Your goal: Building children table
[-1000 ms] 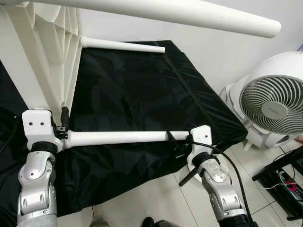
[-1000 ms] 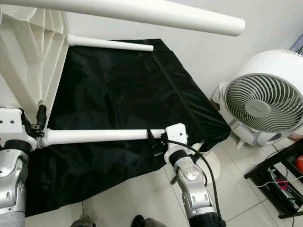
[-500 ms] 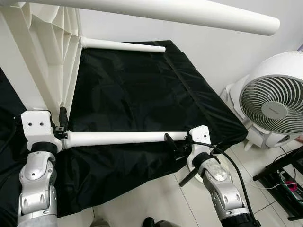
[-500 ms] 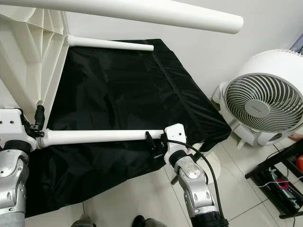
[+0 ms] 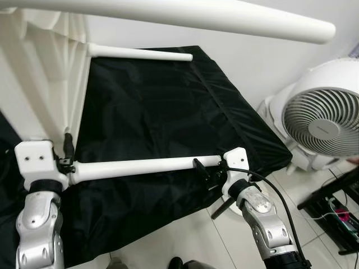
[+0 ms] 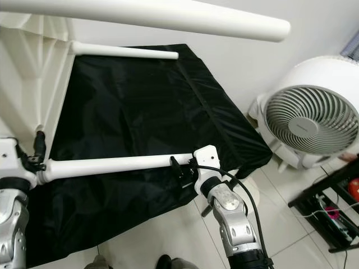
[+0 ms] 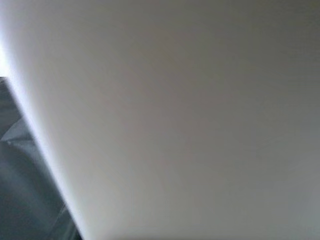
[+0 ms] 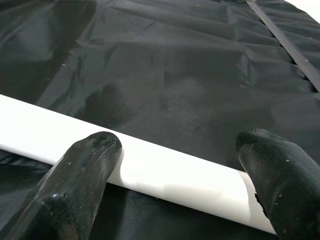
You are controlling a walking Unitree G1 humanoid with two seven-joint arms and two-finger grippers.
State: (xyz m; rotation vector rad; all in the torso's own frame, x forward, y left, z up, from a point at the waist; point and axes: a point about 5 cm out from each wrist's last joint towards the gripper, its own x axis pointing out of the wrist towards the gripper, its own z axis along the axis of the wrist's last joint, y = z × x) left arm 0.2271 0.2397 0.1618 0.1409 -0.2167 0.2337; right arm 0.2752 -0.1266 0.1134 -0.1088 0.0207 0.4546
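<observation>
Now, materials: smooth round white plastic table leg (image 5: 140,166); ribbed white plastic tabletop standing on edge (image 5: 42,84); crinkled black fabric sheet (image 5: 168,106) spread over a table above pale glossy floor tiles (image 5: 185,238).
Leg axis: long and nearly level, running across the robot from its left to its right, its right end a little higher.
Leg location: over the near part of the sheet, its left end beside the tabletop's lower corner.
Left gripper (image 5: 66,156): at the leg's left end; whether its fingers are closed cannot be told. The left wrist view is a blurred pale surface.
Right gripper (image 8: 182,165): fingers set wide, spaced along the leg near its right end, not pinching it.
Other legs: one overhead (image 5: 235,17), one at the sheet's far edge (image 5: 140,53).
Edges: sheet's right edge falls towards a round white grilled fan (image 5: 322,120); open tile lies near the robot.
</observation>
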